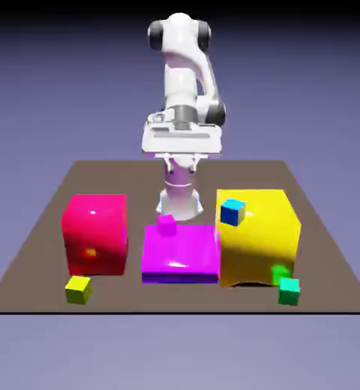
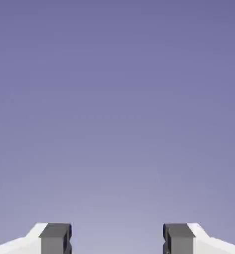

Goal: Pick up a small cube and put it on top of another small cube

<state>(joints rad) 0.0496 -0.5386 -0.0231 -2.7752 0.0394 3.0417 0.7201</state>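
my jaws (image 2: 117,239): spread, nothing between
green cube (image 1: 288,292): small, smooth, by the yellow block's (image 1: 259,228) near corner
pink cube (image 1: 167,225): tiny, at the magenta slab's (image 1: 180,255) back edge, underside hard to see

Above the green cube (image 1: 288,291), the air is free. At its eleven o'clock, in the exterior view, the big yellow block (image 1: 259,236) stands as obstacle.

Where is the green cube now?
In the exterior view, the green cube sits at the right, near the table's front edge, just before the big yellow block.
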